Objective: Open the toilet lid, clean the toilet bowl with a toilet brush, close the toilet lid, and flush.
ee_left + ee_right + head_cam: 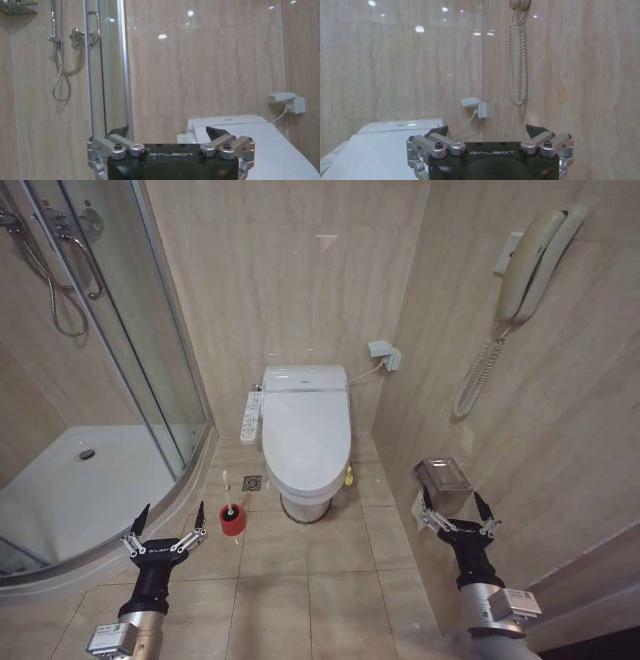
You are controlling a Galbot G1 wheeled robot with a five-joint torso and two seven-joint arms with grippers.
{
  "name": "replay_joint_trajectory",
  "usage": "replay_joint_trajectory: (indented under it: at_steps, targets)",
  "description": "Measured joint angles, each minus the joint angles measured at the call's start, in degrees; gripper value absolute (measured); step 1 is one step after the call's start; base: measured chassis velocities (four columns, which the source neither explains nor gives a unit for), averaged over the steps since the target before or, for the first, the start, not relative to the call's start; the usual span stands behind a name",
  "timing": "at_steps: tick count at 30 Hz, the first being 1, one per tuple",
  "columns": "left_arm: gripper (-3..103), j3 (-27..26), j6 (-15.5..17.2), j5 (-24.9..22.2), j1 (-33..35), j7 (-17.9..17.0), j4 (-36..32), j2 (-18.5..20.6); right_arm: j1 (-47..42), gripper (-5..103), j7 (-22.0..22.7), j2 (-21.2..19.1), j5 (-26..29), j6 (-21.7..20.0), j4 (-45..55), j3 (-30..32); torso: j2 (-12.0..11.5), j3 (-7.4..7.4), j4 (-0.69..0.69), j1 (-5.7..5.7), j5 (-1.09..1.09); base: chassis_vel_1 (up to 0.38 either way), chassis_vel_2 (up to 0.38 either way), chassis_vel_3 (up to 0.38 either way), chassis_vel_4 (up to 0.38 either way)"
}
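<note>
The white toilet lid (305,430) lies shut over the toilet bowl (303,498) at the far wall, and a small yellow-green tag sits on the floor at the right of the toilet's base. The same toilet lid (270,150) (380,153) appears low in both wrist views. The toilet brush (227,490) stands with its pale handle up in a short red holder (232,521) on the floor, left of the bowl. My left gripper (170,516) hangs open just left of the holder, nothing between its fingers. My right gripper (455,504) is open near the right wall, well clear of the toilet.
A glass shower enclosure (120,350) with a white tray (80,490) fills the left side. A button panel (251,417) sits at the bowl's left. A wall phone (530,265) and a metal paper holder (445,476) hang on the right wall. Tiled floor lies open in front.
</note>
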Motion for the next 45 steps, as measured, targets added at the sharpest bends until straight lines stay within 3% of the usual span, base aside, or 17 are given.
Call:
replay_joint_trajectory:
  at_steps: [45]
  targets:
    - [100,-0.01,0.00,0.00,0.02,0.00,0.00,0.01,0.00,100,0.00,0.00,0.00,0.00,0.00,0.00,0.00,-0.01,0.00,-0.02,0.00,0.004,0.007,-0.007,-0.010]
